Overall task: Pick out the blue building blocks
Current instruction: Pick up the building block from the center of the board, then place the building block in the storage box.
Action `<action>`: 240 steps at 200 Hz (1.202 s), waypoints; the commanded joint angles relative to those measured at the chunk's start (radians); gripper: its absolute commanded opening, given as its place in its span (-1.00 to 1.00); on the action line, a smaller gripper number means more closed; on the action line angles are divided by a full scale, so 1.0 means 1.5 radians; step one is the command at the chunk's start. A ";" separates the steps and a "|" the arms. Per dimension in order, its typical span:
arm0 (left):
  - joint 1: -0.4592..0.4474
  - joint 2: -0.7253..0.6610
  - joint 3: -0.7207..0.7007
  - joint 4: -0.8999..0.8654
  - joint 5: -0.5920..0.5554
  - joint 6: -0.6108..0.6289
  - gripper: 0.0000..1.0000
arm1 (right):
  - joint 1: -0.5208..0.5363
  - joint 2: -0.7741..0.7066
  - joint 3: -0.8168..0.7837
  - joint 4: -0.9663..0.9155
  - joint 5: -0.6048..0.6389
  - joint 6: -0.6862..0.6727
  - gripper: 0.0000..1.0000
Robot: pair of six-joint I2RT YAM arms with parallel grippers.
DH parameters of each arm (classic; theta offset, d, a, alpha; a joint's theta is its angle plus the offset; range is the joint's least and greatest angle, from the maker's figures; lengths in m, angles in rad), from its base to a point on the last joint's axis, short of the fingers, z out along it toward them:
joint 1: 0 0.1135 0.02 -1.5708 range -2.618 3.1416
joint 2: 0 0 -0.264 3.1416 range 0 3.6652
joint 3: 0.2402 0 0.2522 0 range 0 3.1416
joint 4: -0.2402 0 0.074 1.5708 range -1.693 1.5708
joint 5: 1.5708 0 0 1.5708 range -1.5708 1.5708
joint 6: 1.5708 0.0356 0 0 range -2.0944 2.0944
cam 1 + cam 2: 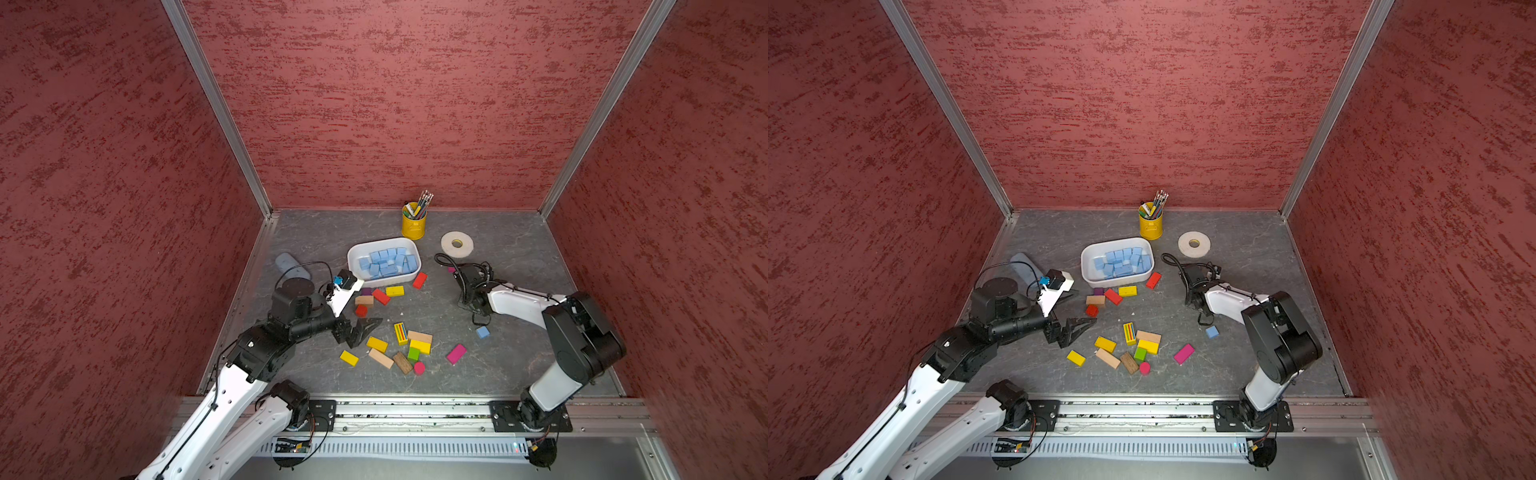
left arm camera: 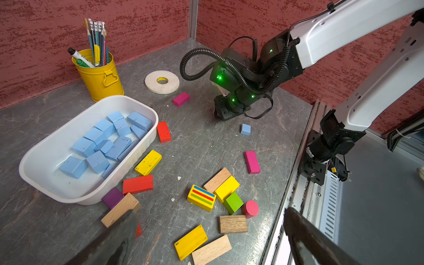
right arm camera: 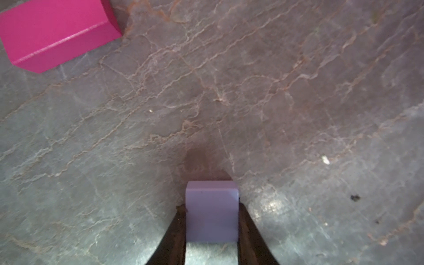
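Slate tabletop [image 3: 275,91], right claw [image 3: 211,206] pinching blue block [image 3: 212,212], fingers [image 3: 174,241] cropped

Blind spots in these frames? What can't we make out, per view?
- Right gripper: both top views, its own wrist hides the fingertips; right wrist view shows it shut on a pale block, hue and lift-off unclear.
- Grey-blue object: both top views, partly behind the left arm; unidentifiable.
- Blue blocks in white tray: overlapping, count uncertain.
- Small red block: left wrist view, mostly behind a blurred left finger.
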 commanded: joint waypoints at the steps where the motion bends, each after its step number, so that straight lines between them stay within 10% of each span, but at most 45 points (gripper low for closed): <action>1: 0.002 -0.002 -0.003 0.018 0.008 0.009 1.00 | -0.003 -0.014 0.004 0.009 -0.015 0.004 -0.72; 135: 0.002 0.001 -0.003 0.017 -0.001 0.008 0.99 | 0.002 -0.081 0.059 0.100 -0.166 -0.041 -0.75; 240: 0.002 -0.001 -0.003 0.016 -0.003 0.007 0.99 | 0.069 0.073 0.285 0.110 -0.247 -0.086 -0.75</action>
